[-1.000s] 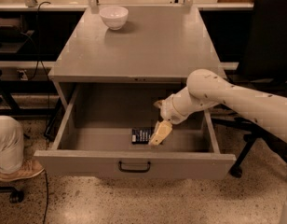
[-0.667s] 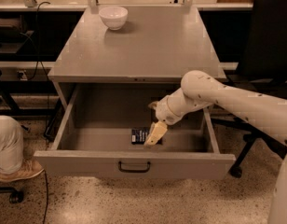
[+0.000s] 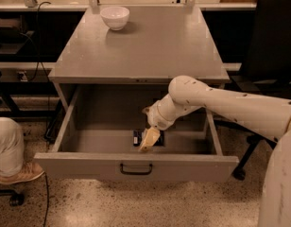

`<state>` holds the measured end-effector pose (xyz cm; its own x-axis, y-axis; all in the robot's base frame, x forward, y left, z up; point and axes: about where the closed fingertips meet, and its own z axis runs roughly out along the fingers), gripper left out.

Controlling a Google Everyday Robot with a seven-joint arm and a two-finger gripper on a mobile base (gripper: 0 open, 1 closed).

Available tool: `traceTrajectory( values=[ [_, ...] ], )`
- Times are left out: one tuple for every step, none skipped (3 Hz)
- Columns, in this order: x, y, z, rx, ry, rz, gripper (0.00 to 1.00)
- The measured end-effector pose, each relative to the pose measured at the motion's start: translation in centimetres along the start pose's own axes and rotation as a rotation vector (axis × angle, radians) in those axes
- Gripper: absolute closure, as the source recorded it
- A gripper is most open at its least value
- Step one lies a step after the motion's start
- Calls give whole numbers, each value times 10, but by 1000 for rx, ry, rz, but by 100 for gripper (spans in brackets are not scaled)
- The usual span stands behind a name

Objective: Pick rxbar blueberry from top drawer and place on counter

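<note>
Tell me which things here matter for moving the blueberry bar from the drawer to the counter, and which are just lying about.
Part of the job: rxbar blueberry, on the drawer floor; top drawer, open; counter above it; gripper, down in the drawer at the bar.
Just lying about: white bowl, back left of the counter; black chair, right; person's leg, left.

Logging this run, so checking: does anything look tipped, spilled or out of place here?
Nothing stands out. The white bowl sits upright on the counter, the top drawer is pulled open, and the dark bar lies flat on its floor, partly behind the gripper.
</note>
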<state>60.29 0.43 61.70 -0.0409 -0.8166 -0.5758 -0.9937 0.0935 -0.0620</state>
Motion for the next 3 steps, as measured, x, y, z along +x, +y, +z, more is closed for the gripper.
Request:
traceTrajectory(
  values=[
    [11, 2, 8, -3, 15, 24, 0],
    [24, 0, 15, -9, 17, 45, 17],
    [36, 1, 15, -8, 18, 72, 41]
  ],
)
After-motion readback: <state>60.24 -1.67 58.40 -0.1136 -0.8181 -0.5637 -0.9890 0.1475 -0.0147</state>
